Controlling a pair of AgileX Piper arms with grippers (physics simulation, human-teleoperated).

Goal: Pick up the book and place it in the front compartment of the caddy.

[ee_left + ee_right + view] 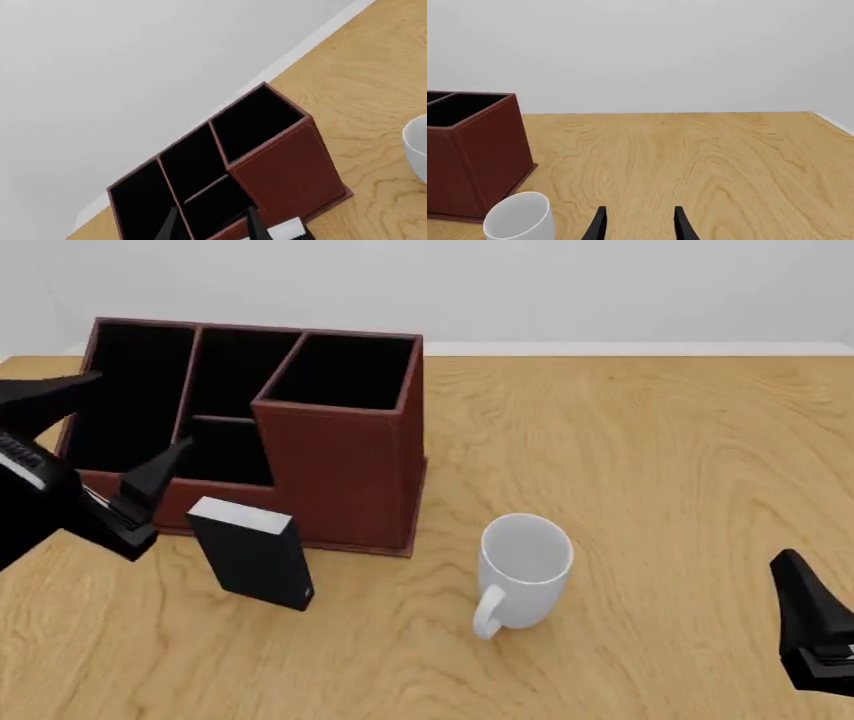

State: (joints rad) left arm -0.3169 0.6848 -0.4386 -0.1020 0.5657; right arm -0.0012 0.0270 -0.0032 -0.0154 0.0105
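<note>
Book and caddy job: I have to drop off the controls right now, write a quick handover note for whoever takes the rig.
Left gripper: open, holding nothing, raised at the caddy's low front section, just left of the book.
Right gripper: open, empty, parked on the right side of the table, away from everything.
Book: stands on the table, tilted, in front of the caddy near its tall section; whether it touches the caddy is unclear.
White mug: upright, right of the book, not part of the job.
Done: nothing yet; the book is not grasped.
Left: grip the book, lift it, place it in the front compartment.
</note>
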